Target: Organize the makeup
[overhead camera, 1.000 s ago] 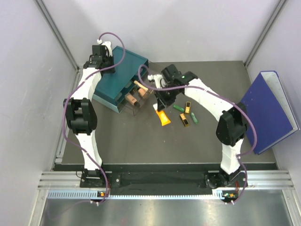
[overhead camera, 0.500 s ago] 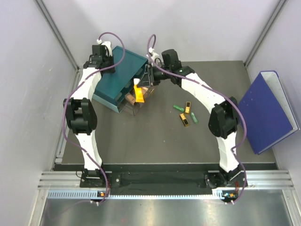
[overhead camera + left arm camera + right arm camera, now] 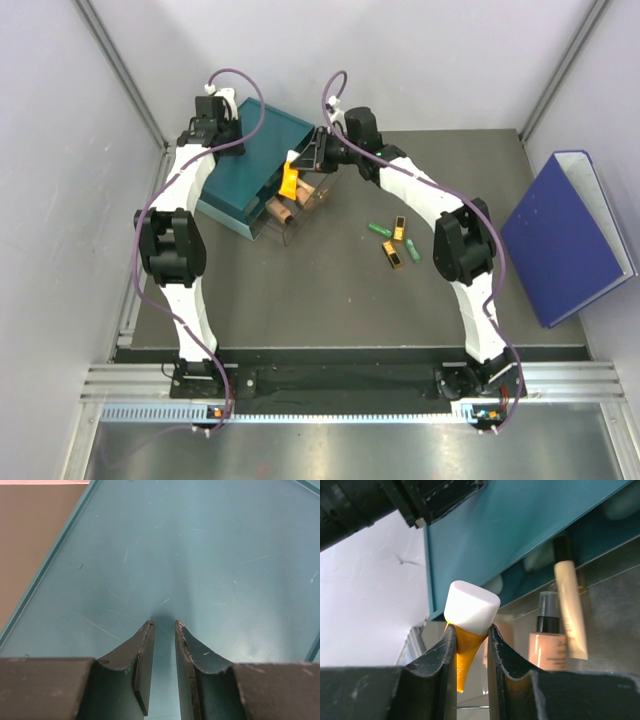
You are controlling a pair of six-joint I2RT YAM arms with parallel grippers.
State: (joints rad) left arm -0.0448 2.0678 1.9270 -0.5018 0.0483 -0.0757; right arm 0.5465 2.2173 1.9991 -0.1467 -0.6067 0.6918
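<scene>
My right gripper (image 3: 300, 166) is shut on an orange tube with a white cap (image 3: 288, 178), held over the open clear drawer (image 3: 293, 226) of the teal drawer box (image 3: 262, 140). In the right wrist view the tube (image 3: 470, 611) sits between my gripper's (image 3: 471, 630) jaws, cap outward. A peach bottle (image 3: 547, 649) and a tan stick (image 3: 570, 607) lie in the drawer. Green tubes (image 3: 379, 229) and gold-and-black sticks (image 3: 393, 253) lie loose on the table. My left gripper (image 3: 214, 122) rests on the box top (image 3: 210, 555) with its jaws (image 3: 164, 625) nearly together and empty.
A big blue binder (image 3: 565, 235) leans at the right wall. White walls enclose the table on three sides. Purple cables loop over both arms near the box.
My right gripper has lifted the orange tube off the table and carried it left and back to the drawer box. The left arm has not moved.
</scene>
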